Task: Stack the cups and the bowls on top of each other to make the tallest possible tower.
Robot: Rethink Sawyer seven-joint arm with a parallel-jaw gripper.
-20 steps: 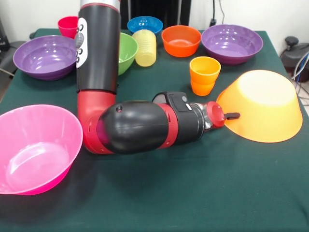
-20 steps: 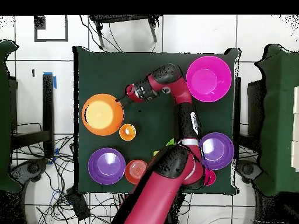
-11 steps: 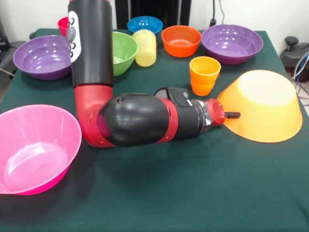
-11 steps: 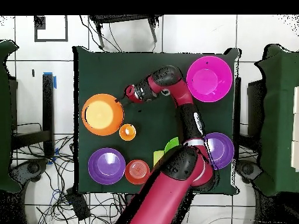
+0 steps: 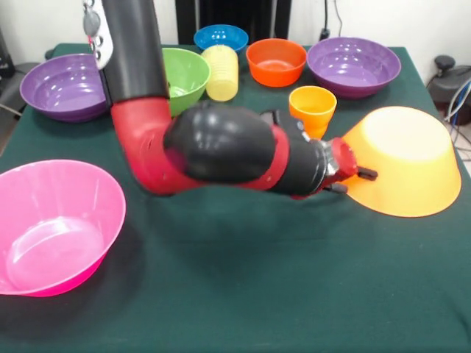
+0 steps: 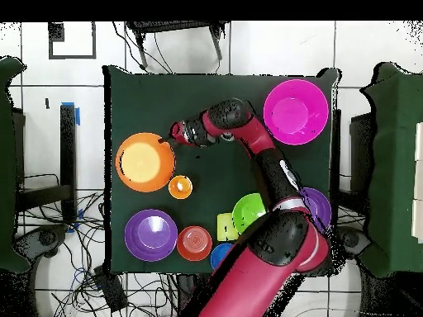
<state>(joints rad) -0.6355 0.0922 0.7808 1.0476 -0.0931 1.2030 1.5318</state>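
At the left of the front view the large pink bowl (image 5: pixel 55 224) sits upright near the table's (image 5: pixel 243 294) front edge, its left side cut off by the picture's border. Behind it, a purple bowl (image 5: pixel 62 84) is partly covered by the arm's (image 5: pixel 221 147) black upper link, which also hides part of the green bowl (image 5: pixel 184 73). The red cup cannot be seen in either view. The pale yellow cup (image 5: pixel 221 72) stands between the green bowl and the orange-red bowl (image 5: pixel 276 61), with the blue bowl (image 5: pixel 221 35) behind. The orange cup (image 5: pixel 313 107) shows above the wrist, its base hidden. The gripper (image 5: pixel 352 180) meets the rim of the upturned large orange bowl (image 5: pixel 401 158); two dark fingertips (image 5: pixel 366 174) show there, wide apart, not pinching the rim. The second purple bowl (image 5: pixel 353 65) stands far right.
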